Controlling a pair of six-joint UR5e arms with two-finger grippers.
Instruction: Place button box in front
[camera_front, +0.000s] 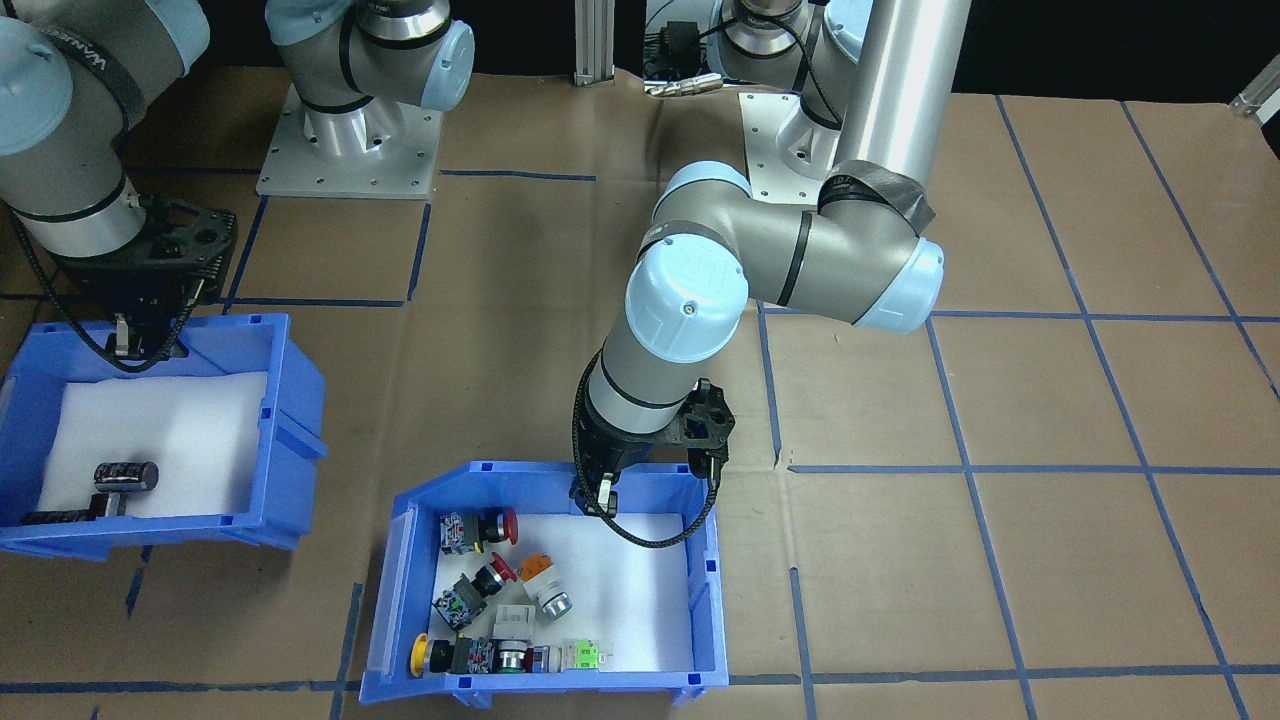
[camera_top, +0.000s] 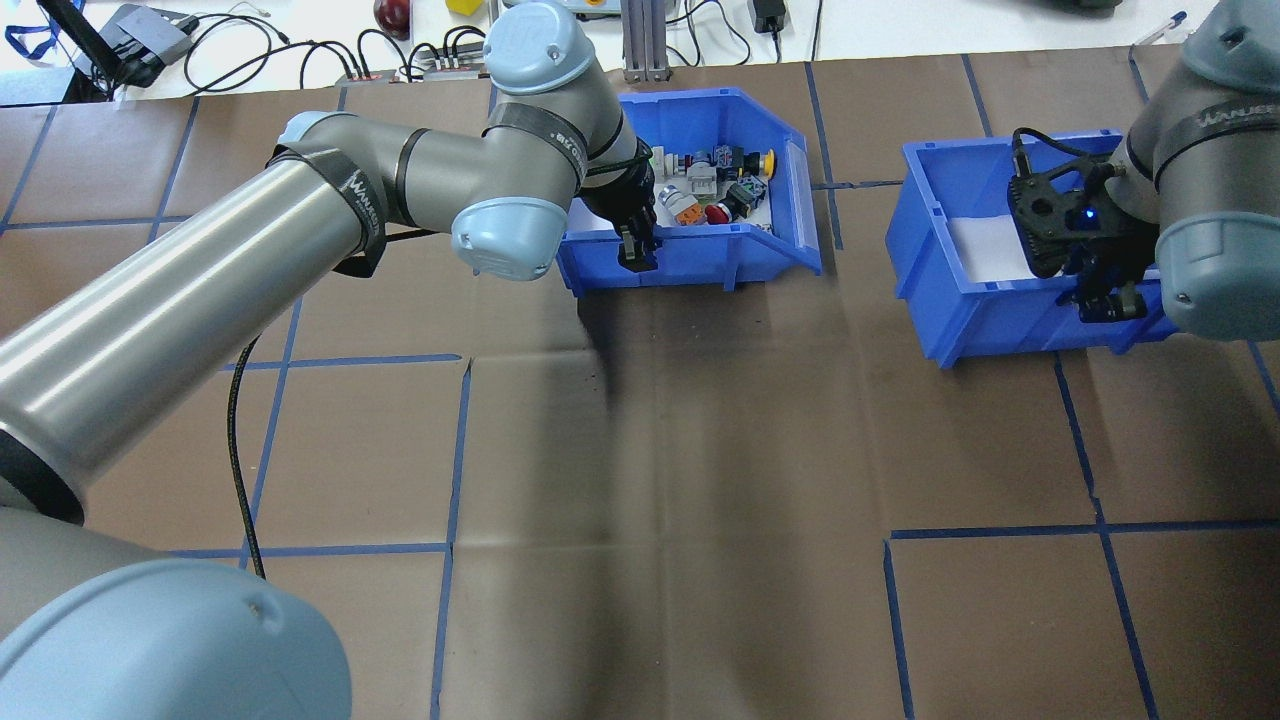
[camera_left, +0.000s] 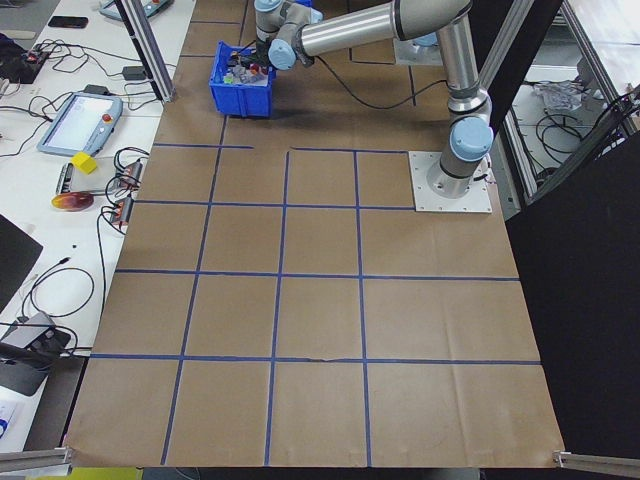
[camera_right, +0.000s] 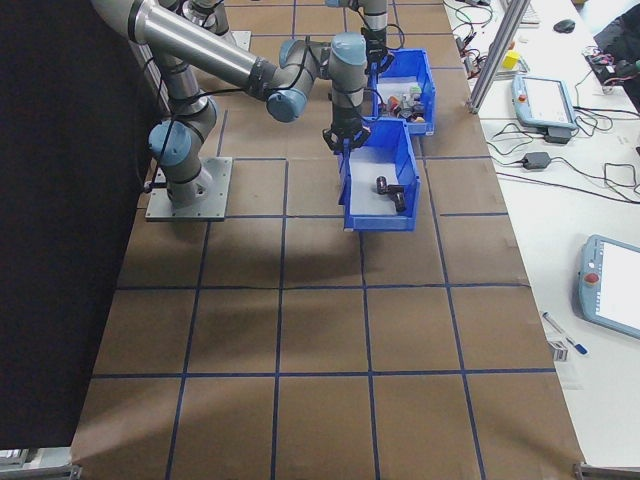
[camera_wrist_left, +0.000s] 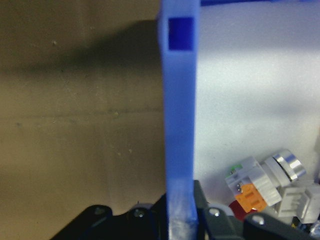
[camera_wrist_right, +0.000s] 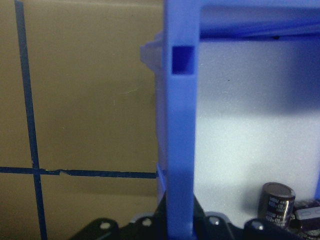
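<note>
Blue plastic with a white foam liner: that's my button box (camera_front: 545, 590), sitting low and centre in the front-facing view, sloped front toward the left edge. I count two blue bins on the table and two arms. Inside this one I make out roughly seven push-button switches (camera_front: 490, 590), with red, orange, yellow and green caps on grey or black blocky bodies, clustered in the left half of the foam; they overlap, so the count is approximate.

My left gripper (camera_front: 598, 495) straddles the box's side wall. In the left wrist view the blue wall (camera_wrist_left: 179, 125) runs straight up the middle of the frame with a black finger pressed to each side at the bottom edge, so it is clamped on that wall. Only the finger bases show there; the tips are cut off.

At the left of the front-facing view sits the second bin (camera_front: 150, 440), same shape and liner, holding dark cylindrical capacitors (camera_front: 127, 476). I see two, maybe three; one is half hidden by the front lip. My right gripper (camera_front: 140, 340) pinches that bin's back wall the same way, the wall filling the centre of the right wrist view.

Brown paper (camera_front: 1000, 400) with a blue tape grid covers the table.
</note>
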